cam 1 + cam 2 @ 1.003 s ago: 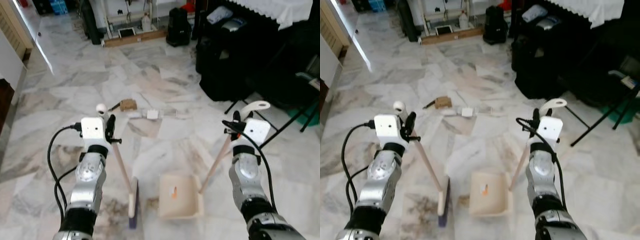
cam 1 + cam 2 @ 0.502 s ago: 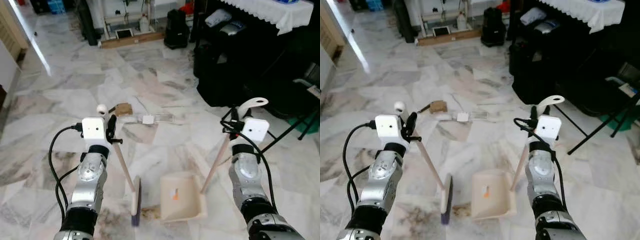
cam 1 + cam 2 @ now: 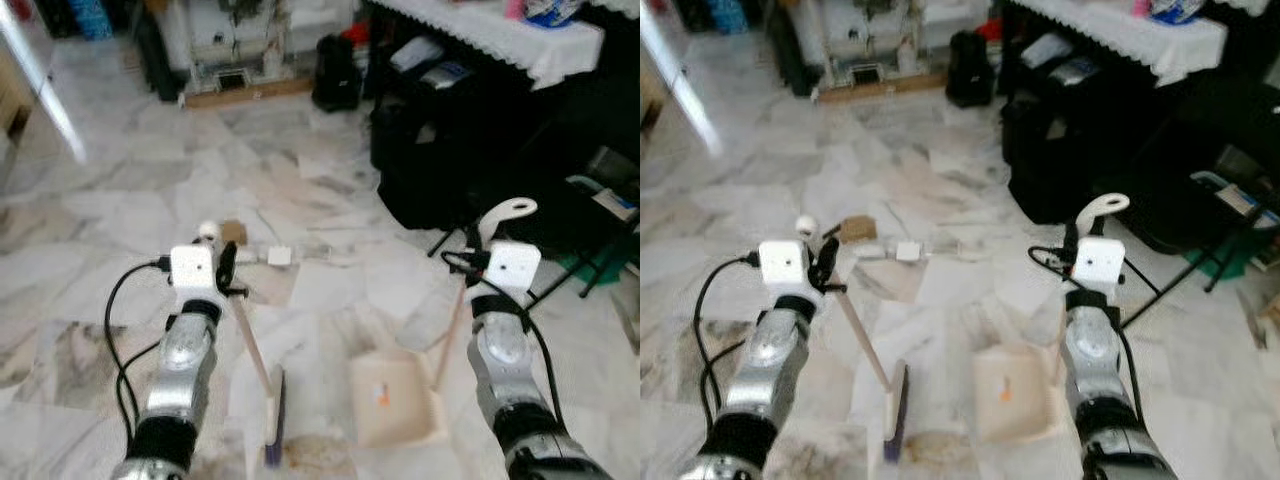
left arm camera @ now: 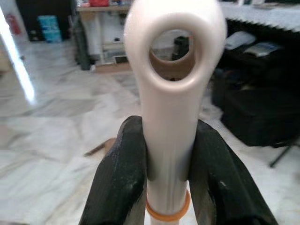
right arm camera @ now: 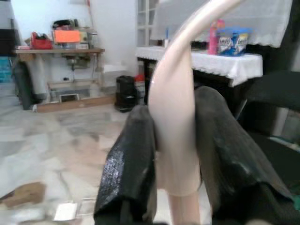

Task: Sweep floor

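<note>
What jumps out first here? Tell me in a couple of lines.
The two grippers, each clamped on a pale handle: the left gripper holds the broom, its head on the marble floor, and the right gripper holds the dustpan just beside it. Ahead on the floor lie a brown scrap and a white scrap.

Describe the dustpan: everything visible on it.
The dustpan is cream-coloured and looks like plastic: a shallow square tray with raised walls and a long pale handle rising at a slant from its right side. The handle ends in a hanging loop and is clamped in the right gripper. The tray rests flat on the marble floor, right of the broom head, apart from it. A small orange sticker is stuck inside.
</note>
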{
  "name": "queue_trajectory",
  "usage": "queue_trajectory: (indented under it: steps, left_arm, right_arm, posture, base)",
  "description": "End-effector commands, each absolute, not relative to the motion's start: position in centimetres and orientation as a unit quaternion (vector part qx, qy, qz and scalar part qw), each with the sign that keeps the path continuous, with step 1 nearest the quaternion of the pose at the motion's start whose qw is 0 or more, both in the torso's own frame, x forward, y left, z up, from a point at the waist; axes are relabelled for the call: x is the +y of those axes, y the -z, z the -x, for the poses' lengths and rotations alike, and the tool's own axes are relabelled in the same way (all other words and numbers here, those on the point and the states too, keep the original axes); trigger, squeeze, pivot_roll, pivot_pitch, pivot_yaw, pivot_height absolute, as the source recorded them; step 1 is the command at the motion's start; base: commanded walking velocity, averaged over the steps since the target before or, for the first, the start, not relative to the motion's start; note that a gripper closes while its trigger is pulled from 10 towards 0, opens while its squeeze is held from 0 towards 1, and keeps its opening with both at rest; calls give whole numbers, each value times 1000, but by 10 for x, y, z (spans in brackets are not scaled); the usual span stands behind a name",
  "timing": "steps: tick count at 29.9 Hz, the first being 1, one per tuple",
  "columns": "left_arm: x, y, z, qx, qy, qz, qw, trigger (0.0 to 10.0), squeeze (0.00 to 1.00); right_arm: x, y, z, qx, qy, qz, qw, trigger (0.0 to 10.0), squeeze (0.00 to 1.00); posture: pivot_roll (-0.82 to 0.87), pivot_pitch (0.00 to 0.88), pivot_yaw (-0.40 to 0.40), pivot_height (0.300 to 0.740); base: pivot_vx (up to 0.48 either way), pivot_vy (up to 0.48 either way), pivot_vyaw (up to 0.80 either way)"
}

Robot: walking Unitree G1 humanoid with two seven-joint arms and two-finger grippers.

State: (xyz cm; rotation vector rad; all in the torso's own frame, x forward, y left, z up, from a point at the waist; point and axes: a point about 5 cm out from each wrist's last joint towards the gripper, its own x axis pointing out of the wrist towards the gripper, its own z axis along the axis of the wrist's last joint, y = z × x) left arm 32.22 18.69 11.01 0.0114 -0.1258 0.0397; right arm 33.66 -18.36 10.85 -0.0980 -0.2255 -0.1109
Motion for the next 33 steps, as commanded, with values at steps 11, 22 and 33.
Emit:
queue_trajectory:
  steps: [11,22,33]
  left_arm:
    - [189,-118,-326,-92,-21,-13,995,10000,0]
    - [192,-118,-326,-97,-26,-14,995,10000,0]
    - [193,-117,-324,-97,-31,-15,995,10000,0]
  right_arm:
    - [-190,-115,-336,-135,74,28,988,10000,0]
    - [-188,-113,-336,-129,72,16,989,10000,0]
    - [-179,-115,-336,-138,51,33,989,10000,0]
  posture:
    - [7,0,47,740]
    - [16,0,46,740]
    - [16,0,40,740]
  base:
    - [296,0,0]
    - [294,0,0]
    - [295,0,166]
